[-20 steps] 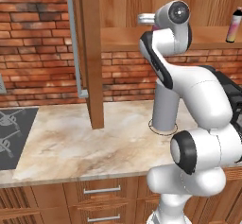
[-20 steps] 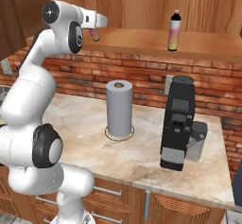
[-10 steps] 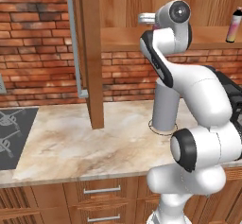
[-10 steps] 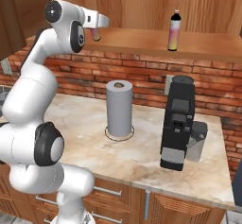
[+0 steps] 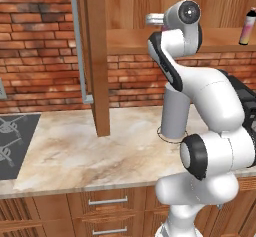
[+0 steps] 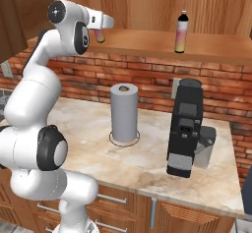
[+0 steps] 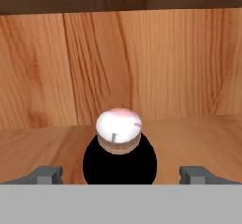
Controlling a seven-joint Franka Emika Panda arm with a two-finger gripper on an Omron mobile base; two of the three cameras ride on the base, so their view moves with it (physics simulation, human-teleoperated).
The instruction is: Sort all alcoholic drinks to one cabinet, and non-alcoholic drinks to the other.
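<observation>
Seen from the hand, the pink bottle (image 7: 119, 154) on the shelf floor has its base cut off at the picture's bottom. From the right base view, the arm's hand hides most of it. Beside the paper towel roll (image 5: 174, 112), the arm covers the coffee machine (image 5: 247, 101).

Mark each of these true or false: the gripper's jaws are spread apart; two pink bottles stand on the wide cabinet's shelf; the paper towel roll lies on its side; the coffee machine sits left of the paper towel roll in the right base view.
1. True: the gripper stands open, a fingertip either side of a pink bottle.
2. True: that bottle and a second pink bottle stand on the shelf.
3. False: the paper towel roll stands upright on the counter.
4. False: the coffee machine is to its right.
</observation>
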